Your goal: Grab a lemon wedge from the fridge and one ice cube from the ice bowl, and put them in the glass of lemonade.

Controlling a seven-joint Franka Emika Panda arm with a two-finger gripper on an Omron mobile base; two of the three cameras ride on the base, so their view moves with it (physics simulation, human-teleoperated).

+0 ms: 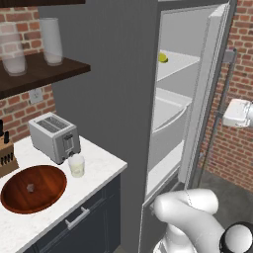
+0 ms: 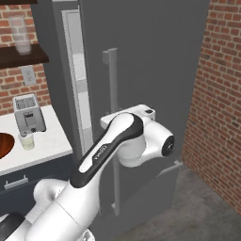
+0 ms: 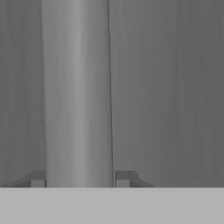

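Your gripper (image 3: 79,179) clamps the fridge (image 1: 113,99) door's bar handle (image 3: 76,92); door stands open; lemon wedge (image 1: 162,58) sits on a shelf.

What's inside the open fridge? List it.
The fridge holds a lemon wedge on its upper white shelf, with a drawer below. The drawer's contents are hidden.

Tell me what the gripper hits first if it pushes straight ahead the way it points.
The fridge's bar handle: it stands between the gripper's fingers, apparently gripped already, with the door face behind it.
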